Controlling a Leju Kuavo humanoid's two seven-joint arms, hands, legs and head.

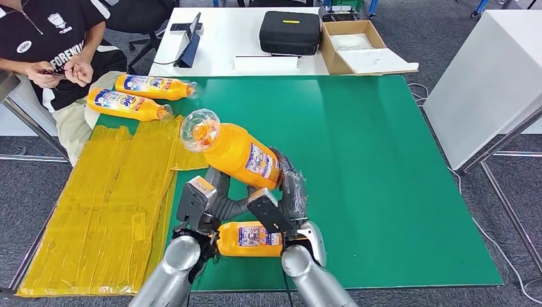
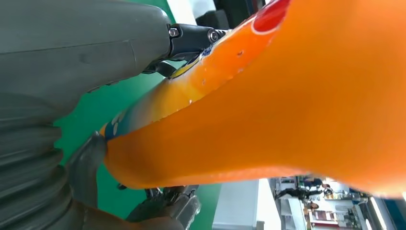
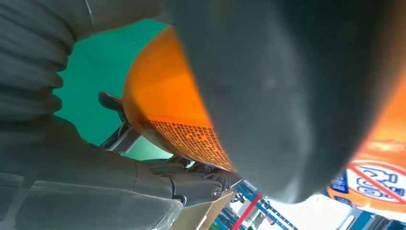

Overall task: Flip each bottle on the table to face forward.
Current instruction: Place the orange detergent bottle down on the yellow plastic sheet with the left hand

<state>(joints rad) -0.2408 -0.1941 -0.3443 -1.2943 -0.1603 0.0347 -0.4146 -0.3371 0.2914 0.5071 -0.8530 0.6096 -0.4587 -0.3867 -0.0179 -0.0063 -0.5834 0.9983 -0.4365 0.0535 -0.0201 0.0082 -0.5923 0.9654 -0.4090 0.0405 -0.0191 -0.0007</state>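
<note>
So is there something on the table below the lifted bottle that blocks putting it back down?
Yes. Another bottle lies on the green table by the wrists, under the held bottle that both hands grip. The green to the right is bare.

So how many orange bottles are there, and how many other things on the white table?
Orange bottles: 4
Black case: 1
Cardboard box: 1
Tablet on a stand: 1
Total: 7
</note>
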